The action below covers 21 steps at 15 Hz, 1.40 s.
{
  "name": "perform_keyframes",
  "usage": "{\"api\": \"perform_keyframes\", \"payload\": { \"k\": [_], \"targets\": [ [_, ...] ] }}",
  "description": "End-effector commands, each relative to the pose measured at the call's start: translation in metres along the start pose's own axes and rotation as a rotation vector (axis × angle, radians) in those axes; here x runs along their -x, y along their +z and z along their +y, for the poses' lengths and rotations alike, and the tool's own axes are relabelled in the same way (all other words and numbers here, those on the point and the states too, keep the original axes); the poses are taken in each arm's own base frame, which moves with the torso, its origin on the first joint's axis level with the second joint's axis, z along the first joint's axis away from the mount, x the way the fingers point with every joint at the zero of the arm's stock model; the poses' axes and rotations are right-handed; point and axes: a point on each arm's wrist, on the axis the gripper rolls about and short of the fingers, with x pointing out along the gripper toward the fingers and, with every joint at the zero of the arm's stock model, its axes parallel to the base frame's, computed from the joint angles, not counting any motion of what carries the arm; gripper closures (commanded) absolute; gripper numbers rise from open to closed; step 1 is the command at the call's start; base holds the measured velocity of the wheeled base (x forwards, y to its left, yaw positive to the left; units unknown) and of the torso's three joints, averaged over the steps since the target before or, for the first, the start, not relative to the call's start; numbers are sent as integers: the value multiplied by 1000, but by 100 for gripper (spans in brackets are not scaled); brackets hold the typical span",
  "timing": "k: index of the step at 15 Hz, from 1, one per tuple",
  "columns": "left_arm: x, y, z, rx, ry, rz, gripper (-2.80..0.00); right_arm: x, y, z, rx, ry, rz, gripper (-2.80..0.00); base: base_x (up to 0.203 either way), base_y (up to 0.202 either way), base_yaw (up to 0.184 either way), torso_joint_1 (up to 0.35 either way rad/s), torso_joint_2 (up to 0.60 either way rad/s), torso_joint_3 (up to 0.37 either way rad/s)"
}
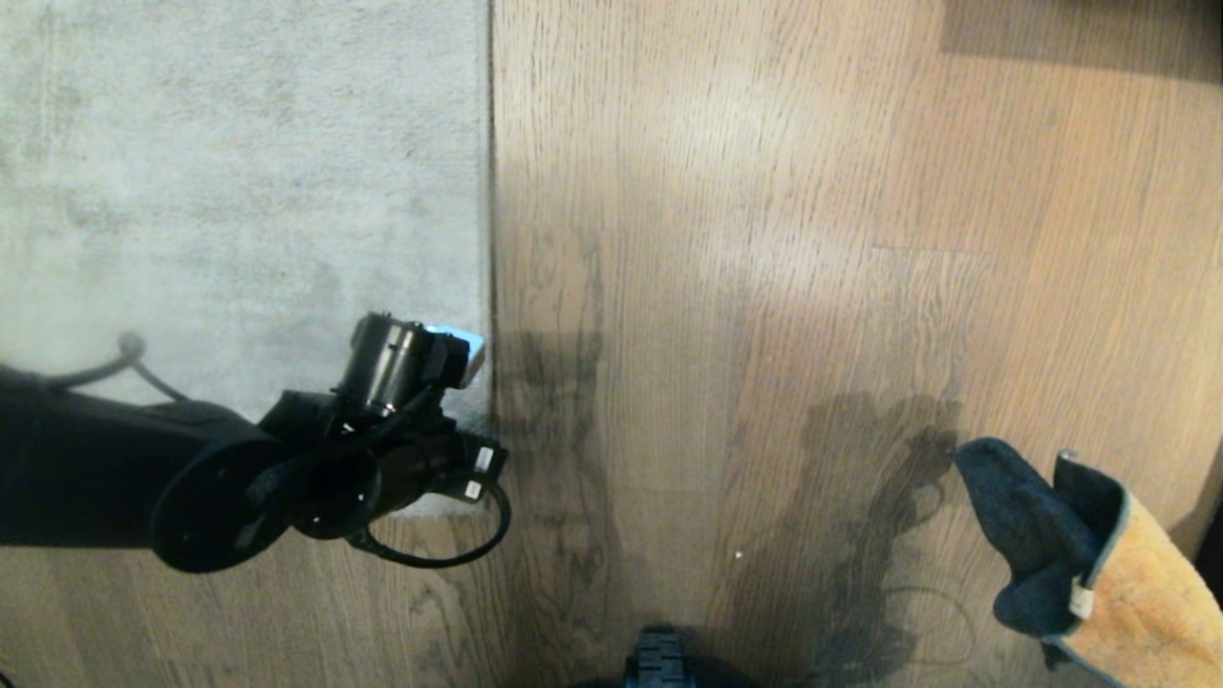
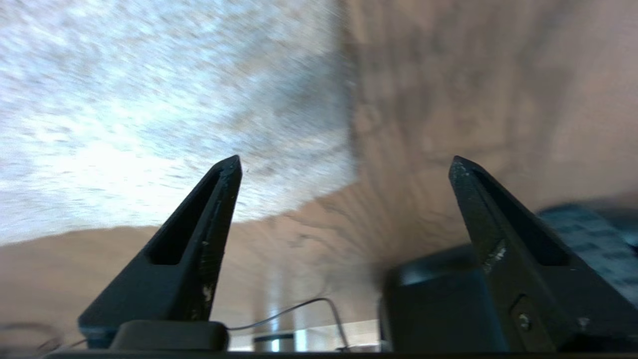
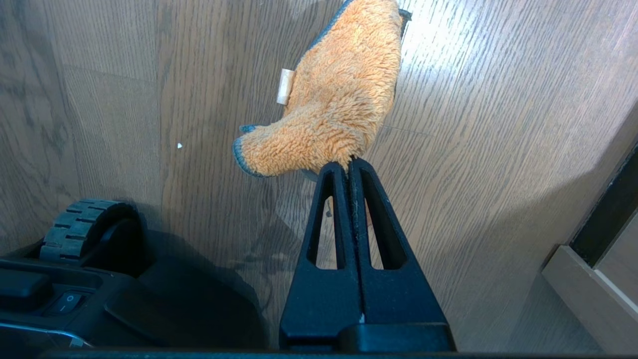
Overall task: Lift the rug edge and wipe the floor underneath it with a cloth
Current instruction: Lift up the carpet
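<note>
Currently, rug edge (image 1: 489,191): straight, lying flat on the wood-plank floor (image 1: 764,239), running twelve to six through my head view. Left gripper (image 2: 344,164): over the rug's near corner at about eight o'clock, fingers spread wide, nothing between them. Cloth (image 3: 334,94): mustard-orange, dark reverse, at four o'clock, hanging above the floor. Right gripper (image 3: 349,167): fingers pressed together, pinching the cloth's edge.
</note>
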Motion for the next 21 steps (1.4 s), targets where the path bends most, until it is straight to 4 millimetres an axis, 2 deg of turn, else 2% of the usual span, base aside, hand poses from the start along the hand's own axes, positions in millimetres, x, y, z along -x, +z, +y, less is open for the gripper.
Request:
{"api": "perform_keyframes", "payload": {
  "k": [1,9,13,21],
  "targets": [
    [-8,4,-3,-8,33,15,-280,0,0,0,1,2,1,0,0,0,0,0,0,0],
    [-41,22,-5,-90,245,46,-280,0,0,0,1,2,1,0,0,0,0,0,0,0],
    [-53,27,-11,-93,252,41,-280,0,0,0,1,2,1,0,0,0,0,0,0,0],
    [-56,28,-7,-107,300,46,-280,0,0,0,1,2,1,0,0,0,0,0,0,0]
  ]
}}
